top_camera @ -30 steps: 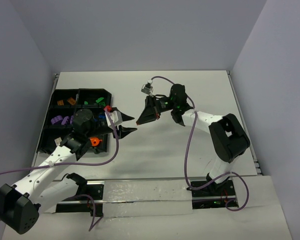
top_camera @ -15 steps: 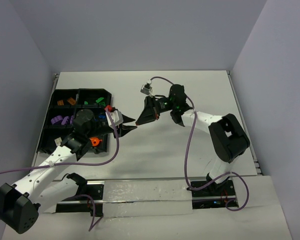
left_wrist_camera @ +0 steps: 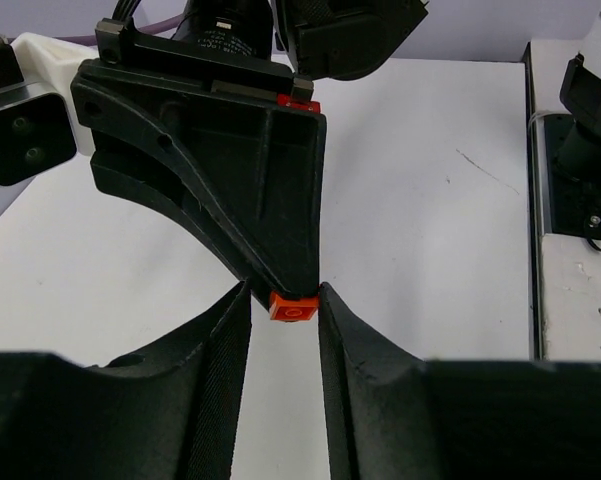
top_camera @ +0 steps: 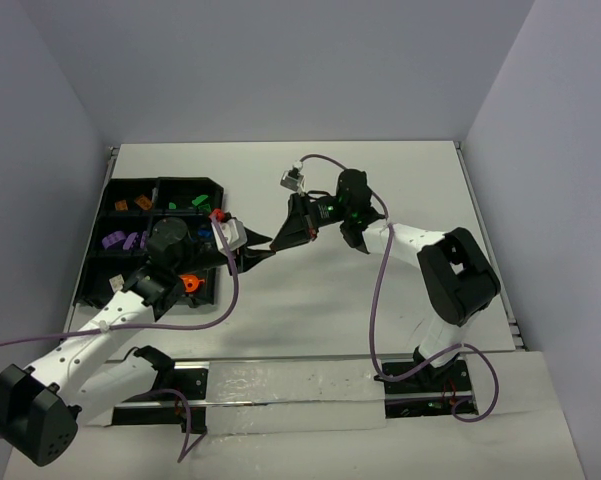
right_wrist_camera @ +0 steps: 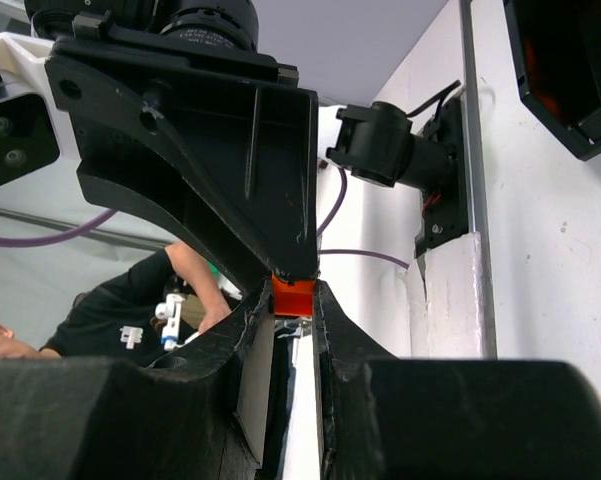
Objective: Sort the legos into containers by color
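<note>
- The orange brick (left_wrist_camera: pixel 293 307) is in the air above the middle of the table (top_camera: pixel 400 190), just off the right edge of the black compartment tray (top_camera: pixel 185 181). The tips of both arms meet on it.
- The right gripper (top_camera: pixel 278 242) is clamped on the brick. In its own wrist view the piece sits pinched between the two narrow tips.
- The left gripper (top_camera: pixel 260 251) has its fingers close on either side of the same brick. One finger touches it, but whether the other presses too I cannot tell (the gap there is a sliver at best).
- This reads as a handover. The tray lies along the table's left edge, on the left arm's side, so the brick likely goes to the arm nearest it.
- The two pincers approach nose to nose, so each grips a different pair of faces and neither blocks the other.
- Orange pieces (top_camera: pixel 189 284) lie in a compartment at the tray's near right corner, purple ones (top_camera: pixel 120 240) toward its left edge, and green ones (top_camera: pixel 192 204) along its far edge.
- The table right of the tray and under the meeting point shows bare, which leaves room to back off. The tray's raised right wall is the edge the left arm must clear.
</note>
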Controlling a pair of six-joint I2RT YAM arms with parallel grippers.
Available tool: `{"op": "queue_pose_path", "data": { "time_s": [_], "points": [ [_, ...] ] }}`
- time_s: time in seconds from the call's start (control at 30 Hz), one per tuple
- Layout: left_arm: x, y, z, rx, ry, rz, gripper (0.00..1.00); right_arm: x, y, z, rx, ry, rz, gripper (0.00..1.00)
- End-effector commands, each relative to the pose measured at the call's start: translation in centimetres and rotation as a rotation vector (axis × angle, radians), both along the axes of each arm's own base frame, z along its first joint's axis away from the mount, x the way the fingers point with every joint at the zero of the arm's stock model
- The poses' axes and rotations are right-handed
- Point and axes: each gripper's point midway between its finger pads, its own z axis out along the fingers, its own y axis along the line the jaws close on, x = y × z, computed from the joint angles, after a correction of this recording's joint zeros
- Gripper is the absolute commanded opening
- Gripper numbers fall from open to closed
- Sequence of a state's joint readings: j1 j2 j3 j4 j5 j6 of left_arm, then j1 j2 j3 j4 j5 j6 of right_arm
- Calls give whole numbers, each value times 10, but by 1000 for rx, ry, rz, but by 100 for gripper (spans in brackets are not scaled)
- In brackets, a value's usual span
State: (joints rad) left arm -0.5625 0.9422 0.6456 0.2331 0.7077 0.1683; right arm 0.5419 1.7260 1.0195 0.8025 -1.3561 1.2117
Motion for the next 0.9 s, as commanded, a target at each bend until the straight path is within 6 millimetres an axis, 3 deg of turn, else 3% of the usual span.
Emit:
{"op": "queue_pose_path", "data": {
  "time_s": [0.0, 0.1, 0.2, 0.3, 0.37, 0.5, 0.67, 0.73, 0.8, 0.87],
  "points": [
    [4, -4, 20, -40, -55, 3, 31, -5, 3, 14, 34, -65, 13, 0],
    [5, -2, 17, -25, -57, 9, 20, -5, 2, 16, 35, -66, 18, 0],
    [5, 2, 4, 21, -36, 25, 0, -6, 1, 18, 37, -67, 21, 0],
    [3, 5, -4, 44, -16, 33, 0, -6, 0, 20, 39, -70, 28, 0],
    [2, 10, -10, 72, -12, 53, 0, -3, -4, 21, 35, -62, 30, 24],
    [-3, 21, -22, 116, -3, 81, 0, 6, -14, 24, 31, -54, 7, 61],
    [-6, 40, -41, 161, 33, 151, 0, 20, -29, 25, 31, -58, -42, 78],
    [1, 52, -45, 176, 64, 216, 0, 24, -34, 24, 30, -64, -63, 83],
    [11, 74, -49, 214, 129, 310, 0, 34, -45, 17, 19, -78, -111, 99],
    [22, 100, -57, 262, 215, 415, 0, 45, -53, 1, -28, -92, -163, 100]
  ]
}}
